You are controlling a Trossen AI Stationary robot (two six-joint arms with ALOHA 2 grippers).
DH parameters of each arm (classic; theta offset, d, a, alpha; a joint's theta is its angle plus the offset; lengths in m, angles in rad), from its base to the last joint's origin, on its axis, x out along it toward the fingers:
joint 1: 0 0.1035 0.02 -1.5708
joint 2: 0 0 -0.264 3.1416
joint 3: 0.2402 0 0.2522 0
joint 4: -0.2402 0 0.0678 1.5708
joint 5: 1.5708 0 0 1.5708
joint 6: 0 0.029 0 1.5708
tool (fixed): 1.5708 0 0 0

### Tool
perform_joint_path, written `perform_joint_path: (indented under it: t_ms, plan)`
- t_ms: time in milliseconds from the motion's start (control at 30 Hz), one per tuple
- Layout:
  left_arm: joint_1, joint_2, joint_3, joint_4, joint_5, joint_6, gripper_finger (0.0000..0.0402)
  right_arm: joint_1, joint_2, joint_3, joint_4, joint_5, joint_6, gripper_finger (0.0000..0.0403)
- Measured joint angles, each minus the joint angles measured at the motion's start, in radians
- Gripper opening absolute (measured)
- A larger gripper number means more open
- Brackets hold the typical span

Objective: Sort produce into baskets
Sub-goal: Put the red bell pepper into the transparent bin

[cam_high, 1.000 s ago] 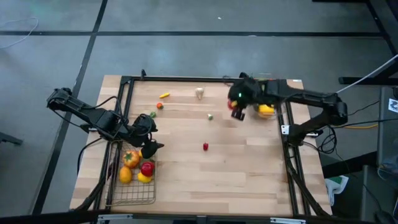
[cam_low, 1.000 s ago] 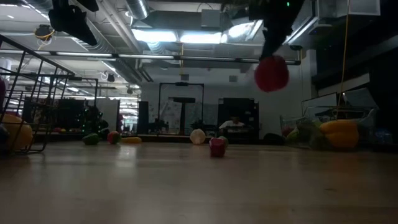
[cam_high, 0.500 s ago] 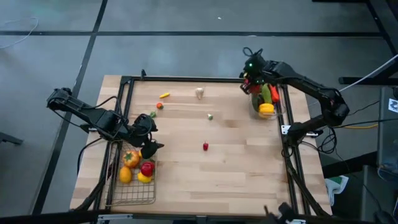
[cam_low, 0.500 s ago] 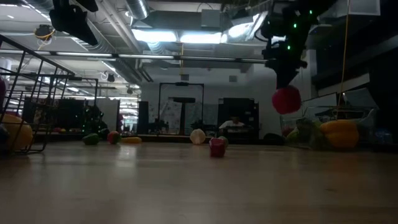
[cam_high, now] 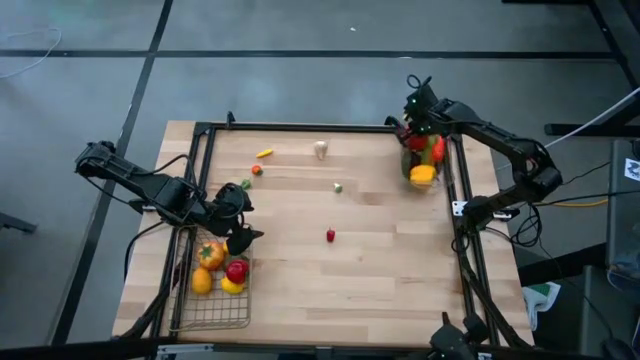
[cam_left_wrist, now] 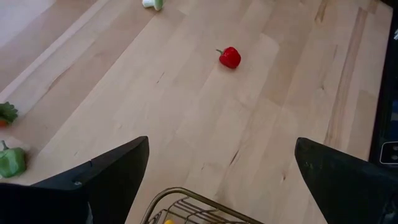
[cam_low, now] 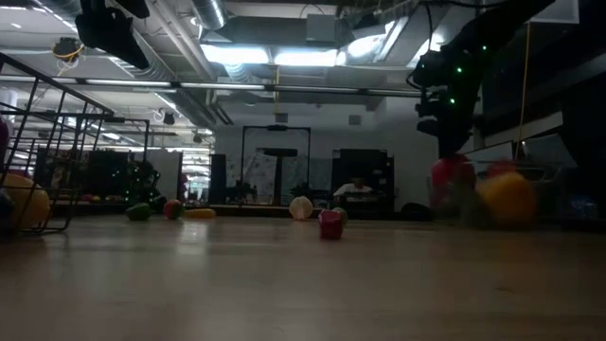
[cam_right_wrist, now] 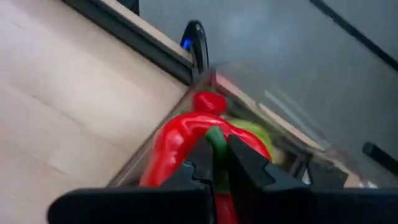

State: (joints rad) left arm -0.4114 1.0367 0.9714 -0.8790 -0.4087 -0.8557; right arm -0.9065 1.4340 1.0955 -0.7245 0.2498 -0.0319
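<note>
My right gripper [cam_high: 416,128] is at the table's far right, shut on a red toy pepper [cam_right_wrist: 177,146] that sits low in the clear plastic bin [cam_high: 424,180]. The bin also holds yellow, green and red pieces. The pepper also shows in the low view [cam_low: 452,176]. My left gripper [cam_high: 240,236] is open and empty just above the far end of the wire-mesh basket [cam_high: 213,315], which holds orange, red and yellow pieces. A small red pepper [cam_high: 330,236] lies on the table's middle. My right gripper pinches the red pepper's green stem [cam_right_wrist: 216,138] between its two fingers. The fingers come from above, pointing down into the bin. The pepper hangs below the fingers, inside the bin's clear wall; whether it rests on the pieces there, I cannot tell.
Loose pieces lie on the table's far half: a white one [cam_high: 320,150], a yellow-orange one [cam_high: 264,153], an orange one [cam_high: 256,170], a green one [cam_high: 245,185] and a tiny green one [cam_high: 338,186]. A black frame rail [cam_high: 300,127] edges the table.
My right gripper has carried the red pepper toward the table's far right corner, then down into the clear bin, staying shut on it. The pepper has gone from hanging high above the table to sitting low inside the bin.
</note>
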Motion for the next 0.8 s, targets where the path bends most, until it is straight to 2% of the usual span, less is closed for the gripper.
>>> perform_joint_path:
  t_ms: [567,667,800]
  plan:
    - [0.000,0.000,0.000,0.000,0.000,0.000,0.0400,0.003,-0.003,0.001,0.019,0.003,-0.026,0.0026]
    - [0.000,0.000,0.000,0.000,0.000,0.000,0.0400,0.003,-0.003,0.001,0.019,0.002,-0.026,0.0045]
    - [0.000,0.000,0.000,0.000,0.000,0.000,0.0400,0.003,-0.003,0.002,0.019,0.002,-0.018,0.0109]
